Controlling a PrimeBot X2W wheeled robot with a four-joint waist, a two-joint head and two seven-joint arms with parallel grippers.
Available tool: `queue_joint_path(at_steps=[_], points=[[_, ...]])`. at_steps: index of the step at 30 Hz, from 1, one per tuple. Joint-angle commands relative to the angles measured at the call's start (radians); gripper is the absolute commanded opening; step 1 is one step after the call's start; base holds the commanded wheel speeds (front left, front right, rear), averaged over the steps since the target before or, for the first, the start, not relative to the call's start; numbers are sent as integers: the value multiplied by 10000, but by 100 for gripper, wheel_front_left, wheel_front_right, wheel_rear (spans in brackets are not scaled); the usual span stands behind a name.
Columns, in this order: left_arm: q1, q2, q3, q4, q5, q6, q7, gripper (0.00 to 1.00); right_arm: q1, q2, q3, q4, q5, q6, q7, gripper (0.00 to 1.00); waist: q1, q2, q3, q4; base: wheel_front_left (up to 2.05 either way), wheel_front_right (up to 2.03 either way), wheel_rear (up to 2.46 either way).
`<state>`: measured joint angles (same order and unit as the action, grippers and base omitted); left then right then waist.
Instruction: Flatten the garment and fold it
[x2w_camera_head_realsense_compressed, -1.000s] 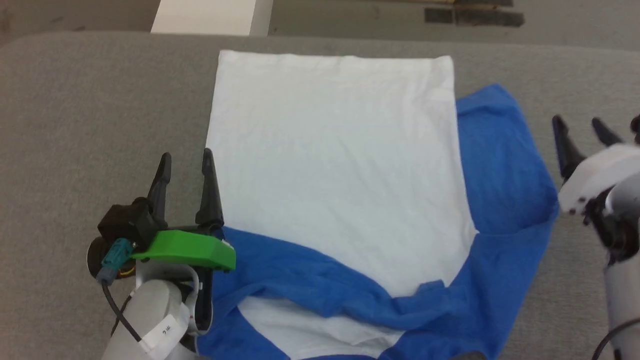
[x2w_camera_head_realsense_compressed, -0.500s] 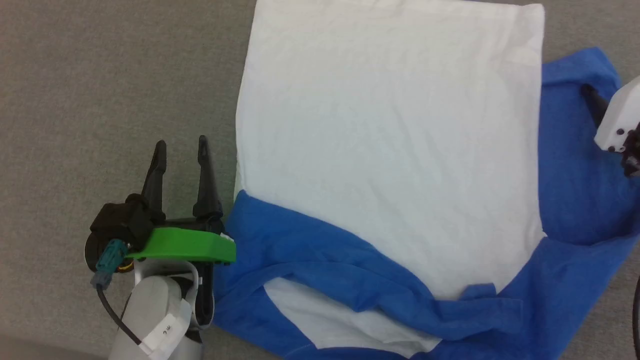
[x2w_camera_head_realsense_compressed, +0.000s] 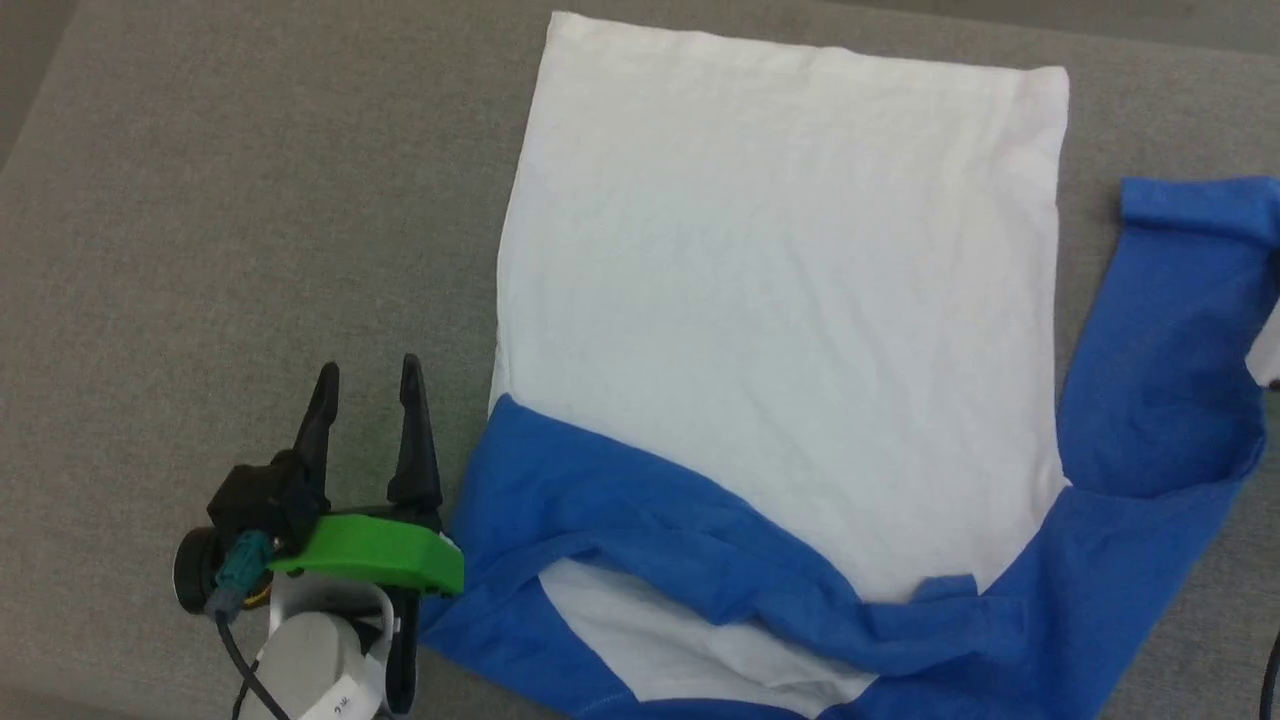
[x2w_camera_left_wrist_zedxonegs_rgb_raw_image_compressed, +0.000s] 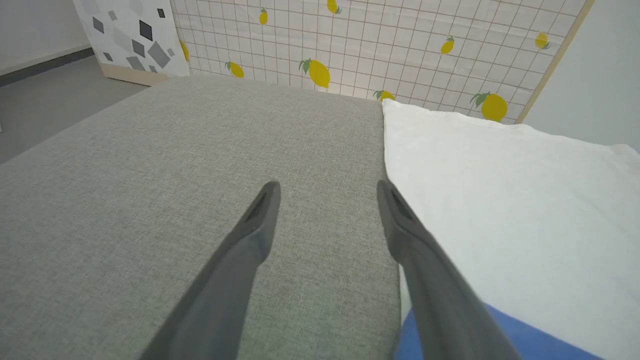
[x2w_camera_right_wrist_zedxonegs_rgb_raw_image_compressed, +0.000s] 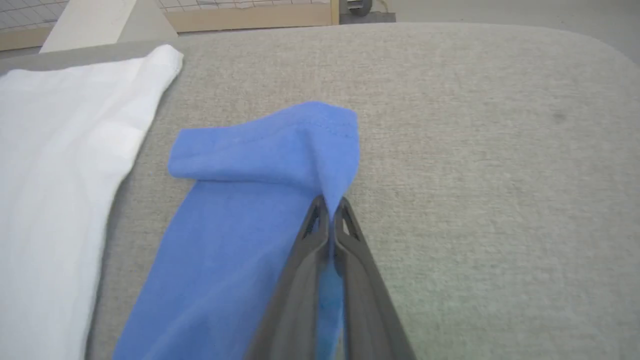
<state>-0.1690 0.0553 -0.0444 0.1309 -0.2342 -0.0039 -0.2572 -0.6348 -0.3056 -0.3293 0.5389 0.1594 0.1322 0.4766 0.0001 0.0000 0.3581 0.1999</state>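
While the right gripper (x2w_camera_right_wrist_zedxonegs_rgb_raw_image_compressed: 331, 201) is clamped tight on the outer edge of the blue sleeve (x2w_camera_right_wrist_zedxonegs_rgb_raw_image_compressed: 250, 200), just short of its cuff, I judge that I am in the folding stage and that the other sleeve is already folded in. The raglan T-shirt (x2w_camera_head_realsense_compressed: 780, 300) lies on the grey upholstered cushion (x2w_camera_head_realsense_compressed: 250, 200). Its white body is spread fairly smooth from the centre of the head view up toward 12 o'clock, with the hem at the far end. The held sleeve runs out toward 3 o'clock, and in the right wrist view its cuff (x2w_camera_right_wrist_zedxonegs_rgb_raw_image_compressed: 265, 145) is turned back on itself.

The left gripper (x2w_camera_head_realsense_compressed: 369, 366) sits at 8 o'clock in the head view, fingers parted and holding nothing, just beside the shirt's left edge. The left wrist view shows the left gripper (x2w_camera_left_wrist_zedxonegs_rgb_raw_image_compressed: 328, 186) over bare cushion, not touching it.

The other sleeve (x2w_camera_head_realsense_compressed: 650, 530) lies folded across the collar end toward 6 o'clock, over the white.

Next, I think, I should carry the held sleeve inward over the white body, then let go. The other sleeve is already folded in and should stay there.
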Motion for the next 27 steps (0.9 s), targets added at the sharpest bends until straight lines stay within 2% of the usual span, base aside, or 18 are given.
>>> queue_joint_path(at_steps=[1,7,12,15,18,21,24,27], points=[[264,-40,82,68,142,-76,-45,100,409,60,-222,-305,-150,-15,-230,0,-1,0,-1084,-653,0,0,0],[850,78,326,222,331,-181,-45,100,2038,430,-931,-2242,-269,-15,-662,0,-1,0,-2058,-1197,0,0,0],[1291,158,495,252,326,-175,-45,100,3285,1095,-1137,-5059,-344,-15,-368,0,-1,0,-2590,-1534,0,0,0],[1477,186,560,257,295,-180,-45,100,3946,1532,-761,-6833,-258,-15,84,0,-1,0,-2791,-1658,0,0,0],[1631,183,552,249,270,-181,-45,100,4540,1884,142,-8524,-56,-15,602,0,-1,0,-2938,-1730,0,0,0],[1723,176,524,217,243,-162,-45,100,4918,2086,1371,-9564,150,-15,1009,0,-1,0,-3001,-1743,0,0,0],[1707,212,500,251,203,-198,-45,100,5060,2209,2838,-9973,312,-15,1219,0,-1,0,-2987,-1695,0,0,0],[1619,211,455,243,194,-194,-45,100,4941,2297,4333,-9747,488,-15,1184,0,-1,0,-2919,-1574,0,0,0]])
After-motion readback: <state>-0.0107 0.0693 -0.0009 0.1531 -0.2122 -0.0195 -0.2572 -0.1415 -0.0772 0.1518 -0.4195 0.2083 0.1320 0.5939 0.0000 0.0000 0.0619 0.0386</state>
